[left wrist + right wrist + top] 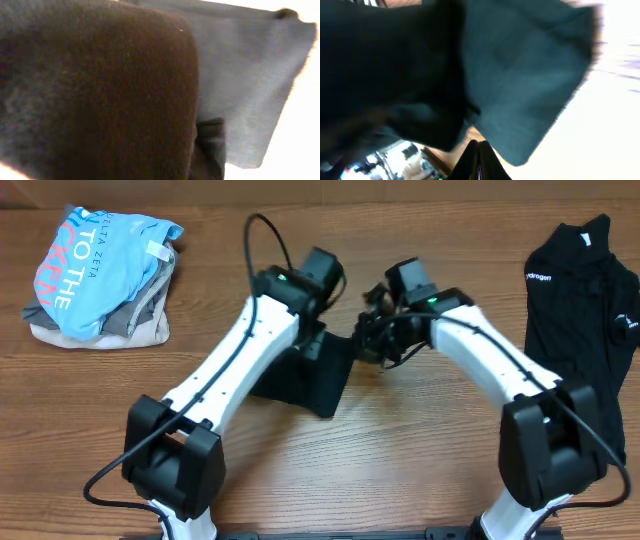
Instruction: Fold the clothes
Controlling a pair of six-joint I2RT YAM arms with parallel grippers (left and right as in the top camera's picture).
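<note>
At mid bench (420, 450), the shirt (305, 385) lies under the left pincer (322, 325), just left of the right pincer (375, 332); left's opening cannot be told, right's fingers look pressed together, hold unclear

Two black shirts (585, 300), one clothes pile (100, 275)
</note>
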